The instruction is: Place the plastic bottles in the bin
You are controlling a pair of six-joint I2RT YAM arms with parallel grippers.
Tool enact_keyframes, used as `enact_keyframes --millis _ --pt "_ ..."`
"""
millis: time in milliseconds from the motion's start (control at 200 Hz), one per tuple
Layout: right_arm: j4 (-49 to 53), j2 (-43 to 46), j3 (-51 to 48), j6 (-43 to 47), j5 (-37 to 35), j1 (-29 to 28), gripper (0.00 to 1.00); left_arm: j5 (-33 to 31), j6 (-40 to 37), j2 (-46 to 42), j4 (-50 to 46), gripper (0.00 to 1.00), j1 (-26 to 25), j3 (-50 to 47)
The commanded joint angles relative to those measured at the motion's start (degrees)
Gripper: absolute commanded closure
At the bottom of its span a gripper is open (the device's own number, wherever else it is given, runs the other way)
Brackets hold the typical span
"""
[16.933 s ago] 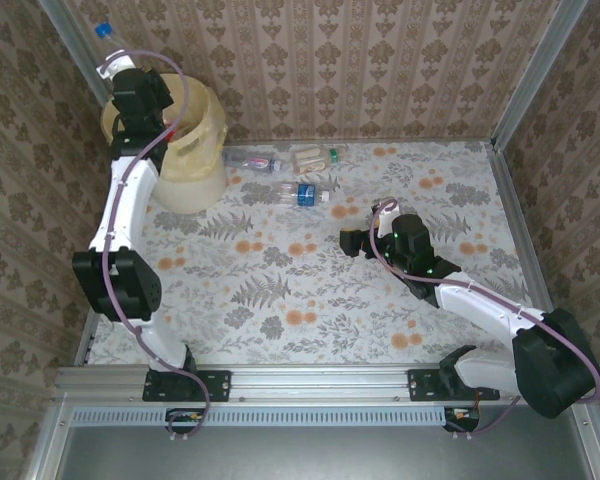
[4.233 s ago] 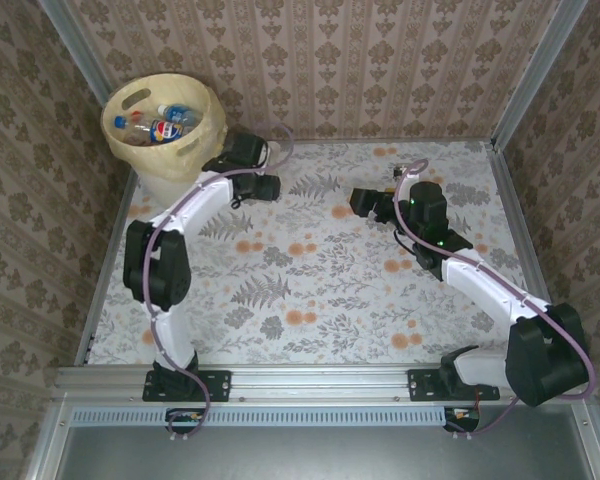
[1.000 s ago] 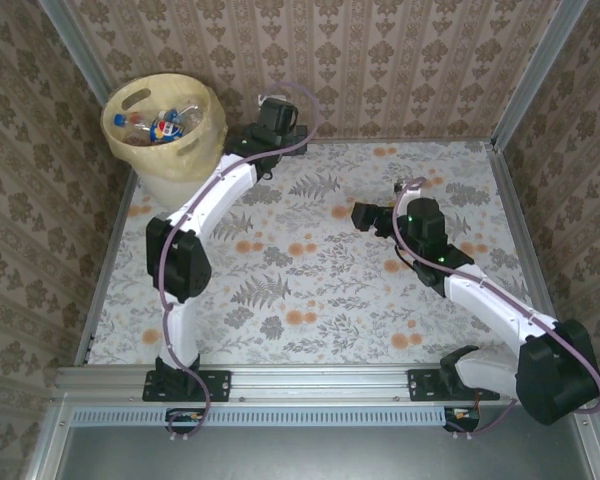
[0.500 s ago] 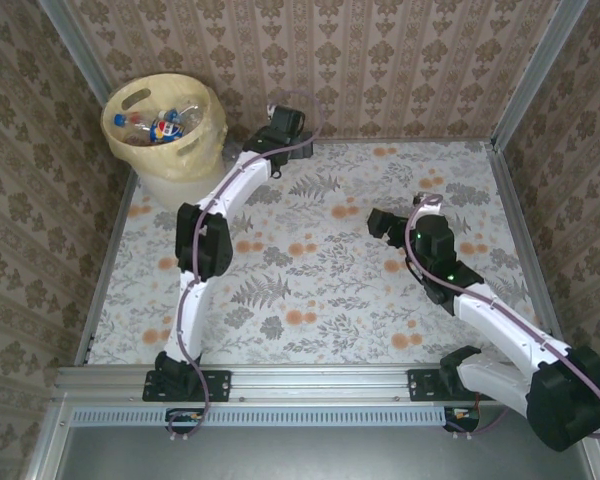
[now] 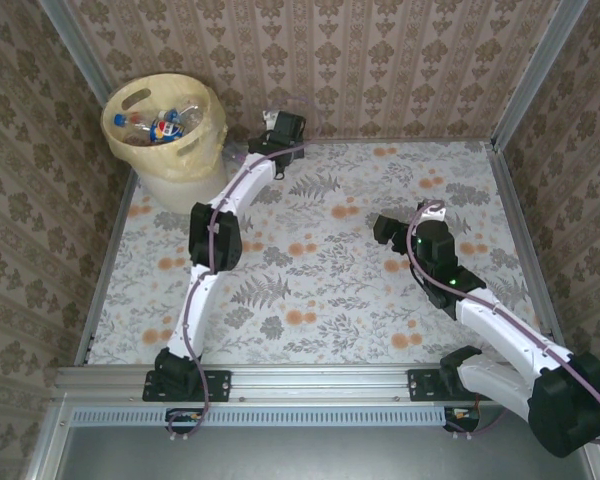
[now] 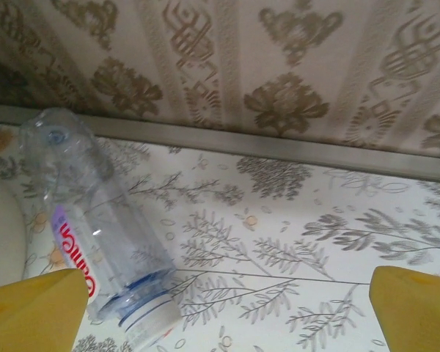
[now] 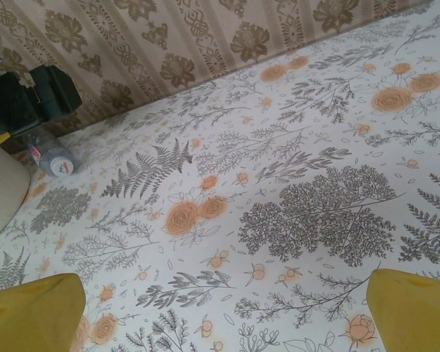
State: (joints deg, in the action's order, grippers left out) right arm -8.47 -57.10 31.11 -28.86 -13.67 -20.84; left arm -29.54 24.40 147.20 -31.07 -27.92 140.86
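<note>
Left arm (image 5: 242, 185) stretched back; bottle (image 6: 95, 235) lies just before its spread end effector (image 6: 224, 319).

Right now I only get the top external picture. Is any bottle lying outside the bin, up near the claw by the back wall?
Observer: Yes. The left wrist view shows one clear bottle on its side on the table, white cap toward the camera.
Operator: Is that claw holding it?
Observer: No. The left gripper is open, and the bottle lies off toward one finger, not clamped.
Operator: And the other claw?
Observer: The right gripper is open too, with bare flowered table between its fingers.
</note>
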Motion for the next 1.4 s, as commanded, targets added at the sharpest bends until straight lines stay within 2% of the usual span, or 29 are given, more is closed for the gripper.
enact_keyframes --millis 0,80,155,325,420,545,805,960,1180,1395 --pt "0.05 2.02 -0.72 0.56 -1.37 0.34 0.0 -4.34 4.75 2.25 -5.32 0.0 0.87 2.58" --pt "0.02 2.17 -0.87 0.47 -0.97 0.36 0.0 -2.11 7.51 3.7 -7.86 0.0 1.38 4.01" --pt "0.27 2.1 -0.71 0.62 -0.73 0.35 0.0 0.74 9.0 5.21 -9.22 0.0 3.86 5.85" --pt "0.81 2.33 -0.7 -0.13 -1.72 0.44 0.0 1.29 11.22 7.77 -11.14 0.0 4.96 8.21" --pt "1.16 2.61 -0.88 -0.14 -1.71 0.41 0.0 2.43 11.37 8.73 -10.84 0.0 5.85 8.42" --pt "1.45 2.57 -0.87 0.03 -1.82 0.39 0.0 7.1 10.34 10.28 -8.98 0.0 6.91 8.88" --pt "0.91 1.38 -0.19 0.29 -1.37 0.4 0.0 10.28 11.1 12.61 -8.76 0.04 8.62 11.26" --pt "0.73 0.61 0.0 0.21 -1.18 0.42 0.0 11.2 10.24 12.18 -8.51 0.11 9.46 10.48" --pt "0.65 0.06 0.44 -0.15 -0.62 0.39 0.0 13.85 8.6 7.04 -2.44 0.32 9.45 0.58" --pt "0.82 0.58 0.14 -0.32 -0.1 0.44 0.0 13.89 6.0 3.05 -0.8 0.51 9.33 -4.06"
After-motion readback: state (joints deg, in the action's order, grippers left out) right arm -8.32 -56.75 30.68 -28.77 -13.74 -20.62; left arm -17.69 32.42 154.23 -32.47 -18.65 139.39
